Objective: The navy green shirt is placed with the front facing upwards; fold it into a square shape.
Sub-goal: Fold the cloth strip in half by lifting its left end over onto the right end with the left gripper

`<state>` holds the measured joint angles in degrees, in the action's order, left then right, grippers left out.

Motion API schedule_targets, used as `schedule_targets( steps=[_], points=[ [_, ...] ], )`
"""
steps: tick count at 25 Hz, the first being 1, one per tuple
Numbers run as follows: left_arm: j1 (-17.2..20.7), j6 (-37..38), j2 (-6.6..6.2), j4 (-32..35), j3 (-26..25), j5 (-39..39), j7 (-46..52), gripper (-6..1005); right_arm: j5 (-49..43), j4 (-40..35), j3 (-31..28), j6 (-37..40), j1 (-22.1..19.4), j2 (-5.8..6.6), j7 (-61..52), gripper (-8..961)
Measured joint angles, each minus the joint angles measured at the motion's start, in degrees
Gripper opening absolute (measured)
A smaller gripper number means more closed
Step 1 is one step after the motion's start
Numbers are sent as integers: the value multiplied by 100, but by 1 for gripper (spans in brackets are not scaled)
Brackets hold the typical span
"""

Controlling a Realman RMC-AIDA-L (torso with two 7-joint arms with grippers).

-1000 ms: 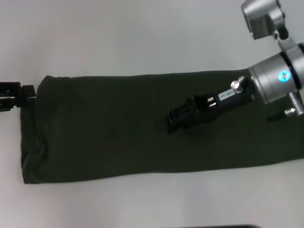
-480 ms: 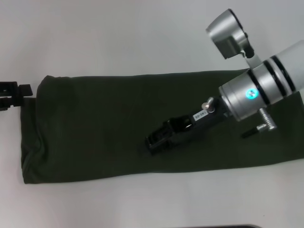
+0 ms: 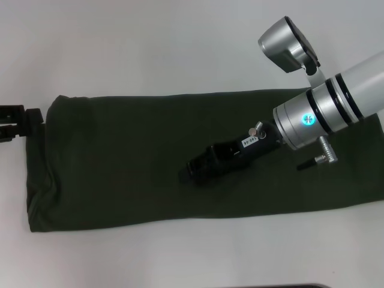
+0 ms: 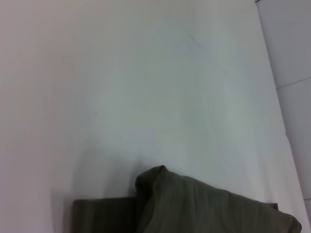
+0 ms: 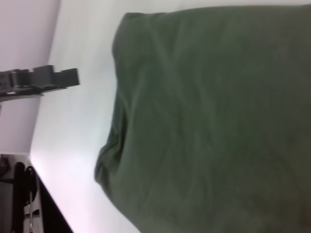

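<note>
Shirt: the dark olive-green cotton shirt (image 3: 132, 165) lies flat on the worktop, already folded into a long band running left to right across the head view. Only plain green cloth faces up. Its left end is rounded and slightly puffed, with soft creases near the lower left corner.

Shirt, wrist views: the right wrist view shows the shirt's (image 5: 214, 121) left end with long shallow wrinkles along the fold. The left wrist view catches only a bunched corner of the shirt (image 4: 194, 206) with a flatter layer beside it.

Right gripper: the black right gripper (image 3: 195, 171) hangs over the middle of the band, angled down and toward the robot's left. Fingers: part open; cannot tell whether they touch the cloth. The silver and white right arm (image 3: 336, 105) enters from the upper right, and a small teal light glows on its wrist ring.

Left gripper: the black left gripper (image 3: 13, 120) sits at the left edge of the head view, level with the shirt's upper left corner and just beside it. Fingers: a slim gap shows between them, nothing in it. The same gripper (image 5: 41, 80) shows in the right wrist view, off the cloth.

Worktop: plain white worktop (image 3: 180, 42), bare around the shirt on all sides seen.
</note>
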<state>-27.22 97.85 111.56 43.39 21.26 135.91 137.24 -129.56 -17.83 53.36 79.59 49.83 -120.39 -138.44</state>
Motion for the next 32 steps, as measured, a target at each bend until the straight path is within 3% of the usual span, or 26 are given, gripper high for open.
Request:
schedule_targets(
  steps=[13, 22, 32],
  points=[
    [-24, -20, 32, 2, 1, 6, -4, 489, 165, 87, -6, -629, 7, 0, 49, 521],
    [-36, -47, 27, -41, 1, 6, -5, 489, 664, 55, 33, -323, 55, 0, 228, 527],
    [-46, -77, 31, -41, 1, -2, -5, 489, 619, 85, 273, -547, 19, 14, 149, 526]
  ],
)
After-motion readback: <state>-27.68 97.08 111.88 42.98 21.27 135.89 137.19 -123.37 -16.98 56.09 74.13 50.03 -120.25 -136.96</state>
